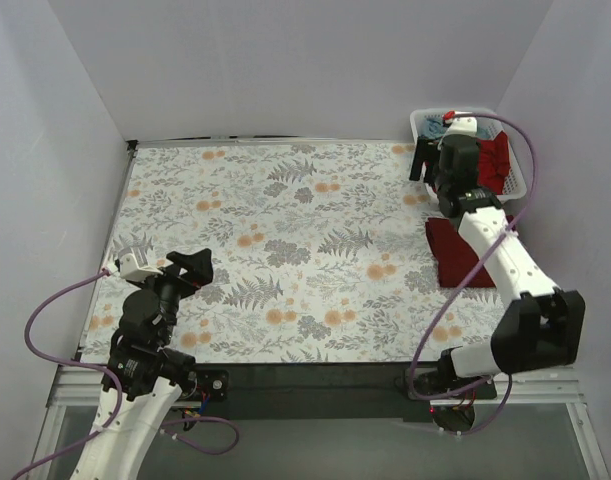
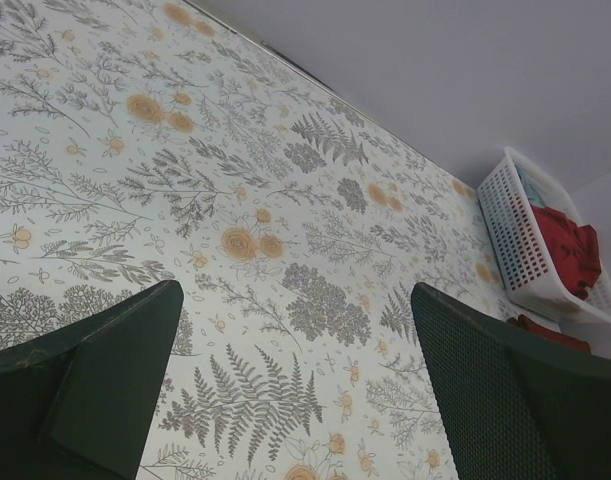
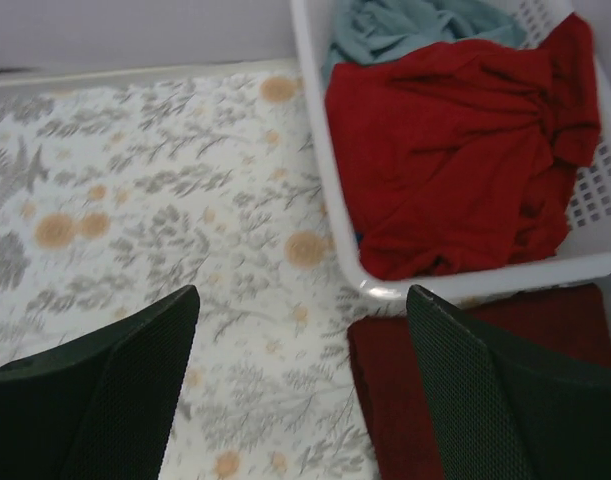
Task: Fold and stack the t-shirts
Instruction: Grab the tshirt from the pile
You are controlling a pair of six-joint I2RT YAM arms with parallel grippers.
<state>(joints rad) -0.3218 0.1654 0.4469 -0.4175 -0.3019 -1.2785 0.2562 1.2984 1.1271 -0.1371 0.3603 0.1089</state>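
A bright red t-shirt (image 3: 455, 150) lies crumpled in the white lattice basket (image 3: 315, 130), with a dusty blue t-shirt (image 3: 405, 25) behind it. A darker maroon t-shirt (image 1: 453, 252) lies folded flat on the table just in front of the basket; it also shows in the right wrist view (image 3: 425, 400). My right gripper (image 3: 300, 300) is open and empty. It hovers over the table by the basket's near left corner, near the maroon shirt's left edge. My left gripper (image 2: 295, 290) is open and empty above the table's near left, far from the shirts.
The basket (image 1: 525, 175) stands at the table's far right corner against the white wall. The table carries a floral patterned cloth (image 1: 285, 230). White walls close in the left, back and right sides. The right arm (image 1: 505, 260) reaches over the maroon shirt.
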